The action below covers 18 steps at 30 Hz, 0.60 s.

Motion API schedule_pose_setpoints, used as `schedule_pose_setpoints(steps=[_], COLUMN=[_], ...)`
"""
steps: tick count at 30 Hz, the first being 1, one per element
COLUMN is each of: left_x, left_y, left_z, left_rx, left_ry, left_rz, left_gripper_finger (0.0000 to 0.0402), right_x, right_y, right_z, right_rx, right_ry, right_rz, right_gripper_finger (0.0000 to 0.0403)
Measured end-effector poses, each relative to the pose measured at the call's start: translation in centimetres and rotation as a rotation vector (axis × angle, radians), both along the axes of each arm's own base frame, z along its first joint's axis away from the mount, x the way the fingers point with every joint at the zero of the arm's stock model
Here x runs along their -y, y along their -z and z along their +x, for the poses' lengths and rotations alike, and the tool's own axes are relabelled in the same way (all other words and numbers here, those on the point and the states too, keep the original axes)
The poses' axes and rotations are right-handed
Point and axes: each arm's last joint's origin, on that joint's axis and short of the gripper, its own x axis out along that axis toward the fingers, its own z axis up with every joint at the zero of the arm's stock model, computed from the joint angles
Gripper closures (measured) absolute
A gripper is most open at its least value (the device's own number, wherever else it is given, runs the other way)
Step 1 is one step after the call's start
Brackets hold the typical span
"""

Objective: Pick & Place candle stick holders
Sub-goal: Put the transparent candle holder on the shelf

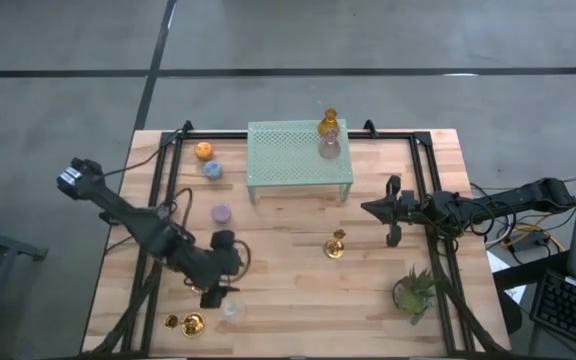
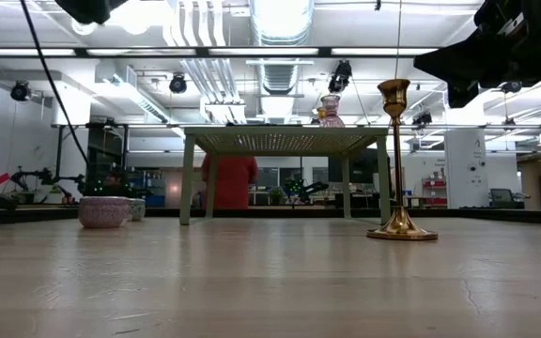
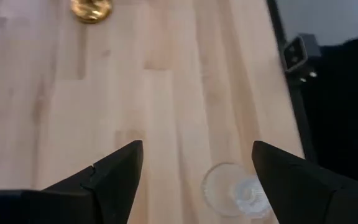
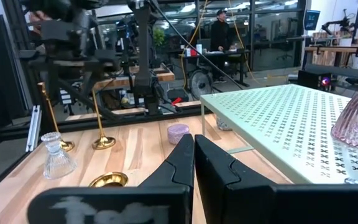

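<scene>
Clear glass, the small cup lies on the table just ahead of the left gripper, closer to one finger than the other; the fingers stand wide apart and hold nothing. In the high view that gripper hovers well in front of the pale green mesh rack, toward its left, with the clear cup just beyond its tips and one gold stemmed holder a little farther on at the table's near edge.

On the rack's back right corner stand an amber holder and a pink one, touching or nearly so. Left of the rack sit an orange cup and a blue cup; a purple cup lies between the rack and the left gripper. A gold stemmed holder stands upright in front of the rack's right end.

The right gripper waits right of the rack, its fingers pressed together, empty. A green potted plant stands well in front of it.
</scene>
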Motion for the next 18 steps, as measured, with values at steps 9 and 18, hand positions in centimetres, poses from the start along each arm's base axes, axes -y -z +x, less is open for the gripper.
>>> schedule_pose_setpoints(steps=[9, 18], left_x=[2.7, 4.1], left_y=[3.2, 5.2], left_z=[1.2, 1.5], left_rx=[-0.161, -0.227], left_ry=[0.006, -0.016], left_rz=[0.033, 0.043], left_gripper_finger=[0.0103, 0.0103], right_x=[0.0, 0.0], right_y=[0.0, 0.1], right_z=[0.0, 0.0], right_rx=[-0.001, -0.007], right_ry=[0.0, 0.0], right_rz=[0.0, -0.001], right_gripper_finger=[0.0394, 0.0394])
